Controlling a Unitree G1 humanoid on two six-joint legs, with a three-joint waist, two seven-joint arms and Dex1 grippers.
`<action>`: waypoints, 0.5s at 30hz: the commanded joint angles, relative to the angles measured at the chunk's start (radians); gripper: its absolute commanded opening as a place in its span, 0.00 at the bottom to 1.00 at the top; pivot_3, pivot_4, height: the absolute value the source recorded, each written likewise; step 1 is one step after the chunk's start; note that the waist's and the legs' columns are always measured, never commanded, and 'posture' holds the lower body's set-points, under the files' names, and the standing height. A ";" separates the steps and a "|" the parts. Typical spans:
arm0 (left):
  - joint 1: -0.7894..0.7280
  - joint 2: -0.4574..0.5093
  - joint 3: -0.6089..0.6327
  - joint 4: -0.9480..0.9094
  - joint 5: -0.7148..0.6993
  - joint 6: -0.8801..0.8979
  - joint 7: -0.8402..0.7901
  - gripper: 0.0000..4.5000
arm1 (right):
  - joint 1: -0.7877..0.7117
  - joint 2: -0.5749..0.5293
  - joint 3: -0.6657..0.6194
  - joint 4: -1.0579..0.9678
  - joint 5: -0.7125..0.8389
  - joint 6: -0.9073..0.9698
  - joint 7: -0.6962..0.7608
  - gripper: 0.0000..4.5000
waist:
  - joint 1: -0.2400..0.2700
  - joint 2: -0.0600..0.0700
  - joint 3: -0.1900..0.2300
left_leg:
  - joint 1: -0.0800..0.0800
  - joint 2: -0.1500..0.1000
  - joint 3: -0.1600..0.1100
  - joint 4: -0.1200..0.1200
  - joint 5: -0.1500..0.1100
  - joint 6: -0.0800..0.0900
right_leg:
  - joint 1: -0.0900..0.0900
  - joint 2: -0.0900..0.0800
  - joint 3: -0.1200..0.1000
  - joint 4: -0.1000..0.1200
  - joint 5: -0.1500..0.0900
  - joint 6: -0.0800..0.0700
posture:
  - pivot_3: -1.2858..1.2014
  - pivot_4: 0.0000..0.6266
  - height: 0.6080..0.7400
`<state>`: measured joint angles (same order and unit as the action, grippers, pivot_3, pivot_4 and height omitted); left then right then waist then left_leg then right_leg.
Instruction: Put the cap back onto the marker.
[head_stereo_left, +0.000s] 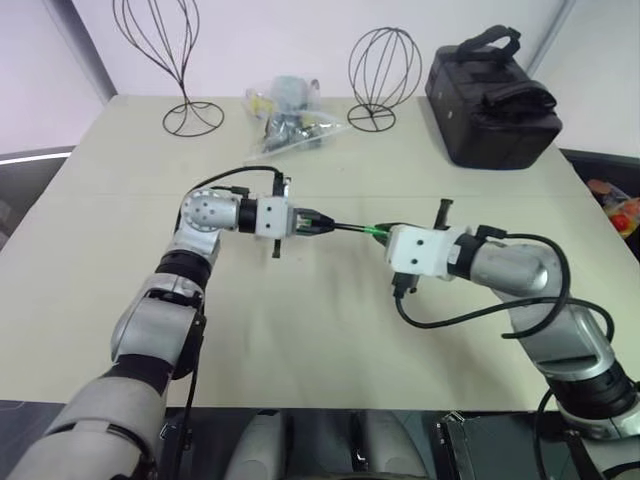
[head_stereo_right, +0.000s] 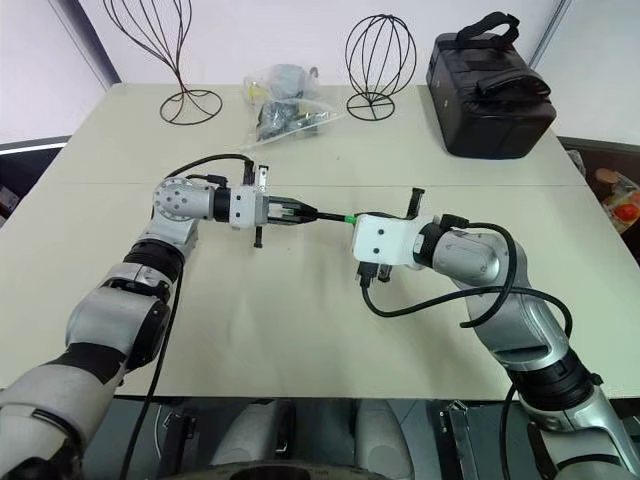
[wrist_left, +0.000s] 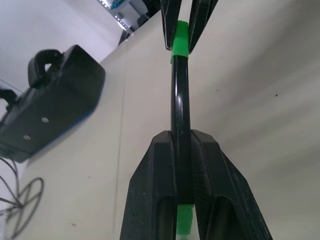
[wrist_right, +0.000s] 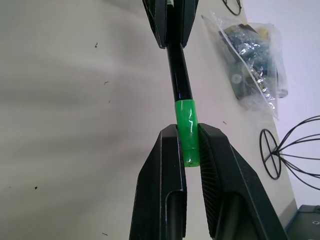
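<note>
Above the table (head_stereo_left: 300, 340), the right gripper (wrist_right: 189, 145) pinches the cap (wrist_right: 187, 131), seated on the end of the marker (wrist_left: 180, 105) clamped in the left gripper (wrist_left: 182, 150). Farther back lie a clear bag (head_stereo_left: 285, 120) of small items, no writing legible, and a closed black case (head_stereo_left: 490, 100).

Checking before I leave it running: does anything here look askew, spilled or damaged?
Nothing stands out. The left gripper holds the marker, the right gripper holds the cap at its end, in line with it. Nothing on the table looks spilled.
</note>
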<state>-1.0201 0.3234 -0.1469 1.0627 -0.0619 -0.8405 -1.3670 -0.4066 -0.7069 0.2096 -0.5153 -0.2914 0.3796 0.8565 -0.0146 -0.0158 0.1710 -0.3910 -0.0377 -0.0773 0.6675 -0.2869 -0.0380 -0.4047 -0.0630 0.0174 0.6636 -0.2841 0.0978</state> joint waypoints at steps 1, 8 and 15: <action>-0.014 -0.093 -0.006 -0.109 -0.085 0.049 -0.058 0.00 | -0.042 0.043 0.051 -0.031 0.009 -0.037 -0.007 0.01 | 0.000 0.000 0.000 | 0.000 0.000 0.000 0.000 0.000 0.000 | 0.000 0.000 0.000 0.000 0.000 0.000 | 0.52 0.24 1.00; -0.012 -0.093 -0.003 -0.122 -0.060 -0.017 -0.055 0.00 | -0.036 0.039 0.055 -0.027 -0.007 -0.056 0.004 0.01 | 0.000 0.000 0.000 | 0.000 0.000 0.000 0.000 0.000 0.000 | 0.000 0.000 0.000 0.000 0.000 0.000 | 0.52 0.24 1.00; -0.015 -0.097 -0.007 -0.113 -0.055 -0.045 -0.059 0.00 | -0.041 0.046 0.058 -0.021 -0.006 -0.063 0.013 0.01 | 0.000 0.000 0.000 | 0.000 0.000 0.000 0.000 0.000 0.000 | 0.000 0.000 0.000 0.000 0.000 0.000 | 0.52 0.24 1.00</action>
<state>-0.9971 0.3227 -0.1306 1.0344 -0.0727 -0.8222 -1.4109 -0.4069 -0.7071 0.2196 -0.5151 -0.3128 0.3570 0.8832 -0.0142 -0.0158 0.1710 -0.3910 -0.0376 -0.0774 0.6675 -0.2869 -0.0380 -0.4047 -0.0631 0.0174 0.6636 -0.2841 0.0978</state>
